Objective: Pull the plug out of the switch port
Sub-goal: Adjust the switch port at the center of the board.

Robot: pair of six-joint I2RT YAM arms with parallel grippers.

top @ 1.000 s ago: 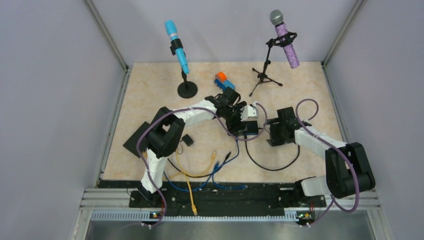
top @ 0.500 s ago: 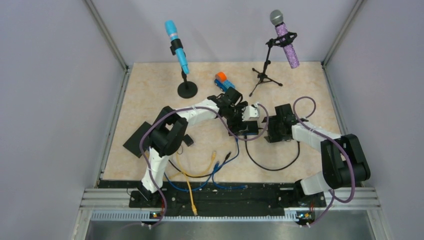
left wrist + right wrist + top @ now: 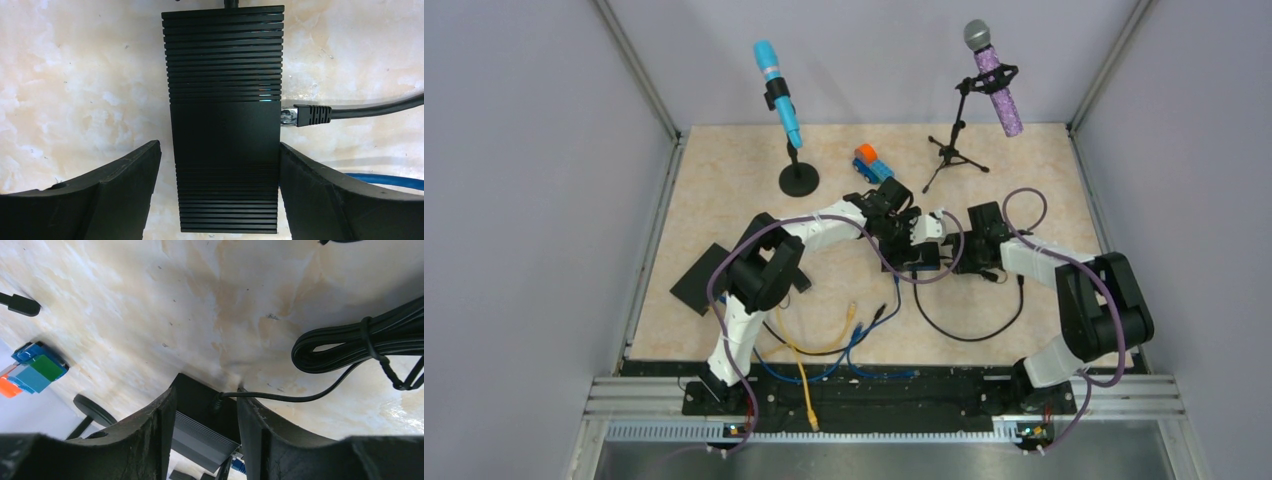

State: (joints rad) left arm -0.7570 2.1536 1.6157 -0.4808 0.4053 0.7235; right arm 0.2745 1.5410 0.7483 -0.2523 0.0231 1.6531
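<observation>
My left fingers [image 3: 125,185]: spread, flanking the switch [image 3: 225,125] on the table [image 3: 75,75]. Plug [image 3: 311,115]: at the switch's right side, seemingly seated in its port. My right fingers [image 3: 150,435]: parted, holding nothing, facing the switch's end.

Left tool [image 3: 220,146] points down at a slant, spread wide (not clamped); right tool [image 3: 206,390] low, angled, likewise parted.

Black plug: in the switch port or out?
In. Left wrist view: the plug has its clear tip inside the switch.
</observation>
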